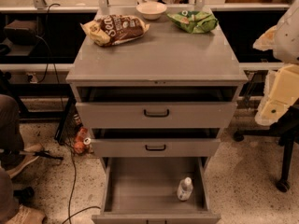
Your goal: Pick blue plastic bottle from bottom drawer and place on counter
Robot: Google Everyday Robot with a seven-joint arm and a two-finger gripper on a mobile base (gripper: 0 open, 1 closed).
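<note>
The blue plastic bottle (185,189) is small and clear with a white cap. It lies in the right part of the bottom drawer (140,185), which is pulled open. The counter (159,55) is the flat grey top of the cabinet. My arm comes in at the right edge of the view. Its pale gripper (276,101) hangs beside the cabinet at a height above the counter top, well above and to the right of the bottle. It touches nothing.
On the counter's far end lie a brown snack bag (117,29), a white bowl (151,10) and a green chip bag (194,21). The top drawer (156,113) and middle drawer (155,147) stand slightly open. A chair base (283,171) stands right, and cables and a person's legs are left.
</note>
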